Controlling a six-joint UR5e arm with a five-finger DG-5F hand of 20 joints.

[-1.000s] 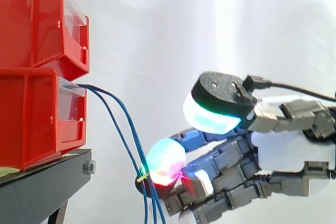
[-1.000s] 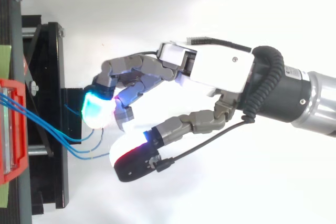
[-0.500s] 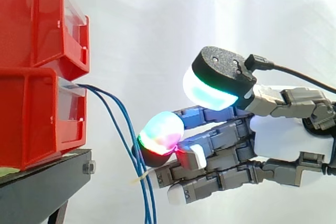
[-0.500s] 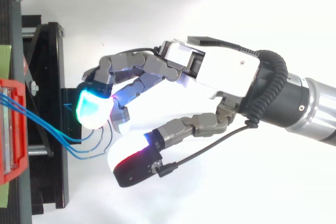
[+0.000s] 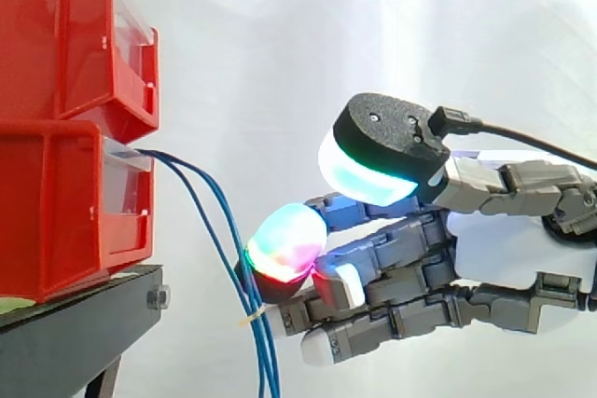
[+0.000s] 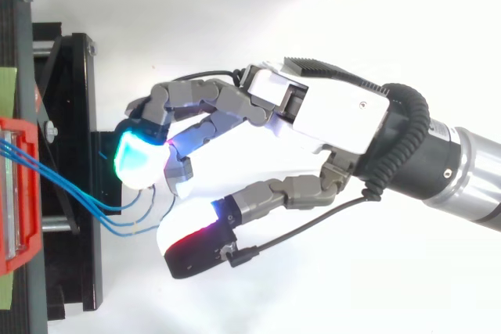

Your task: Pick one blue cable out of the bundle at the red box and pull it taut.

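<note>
Blue cables point(image 5: 266, 361) run out of the front of the lower red bin point(image 5: 56, 212), arc away from it and hang down just ahead of the hand's point(image 5: 504, 258) fingertips point(image 5: 287, 244). A small yellow tie point(image 5: 250, 319) sits on the bundle, just below the foremost fingertip. That fingertip, glowing green and magenta, is right against the strands; I cannot tell if it touches them. The fingers are half bent and bunched, with the thumb pad point(image 5: 368, 170) spread well apart above them, and nothing is clasped. From above, the cables' loose ends curl between the cyan fingertip and the thumb. An upper red bin point(image 5: 65, 34) and the black stand point(image 5: 75, 333) lie beyond the fingertips.
</note>
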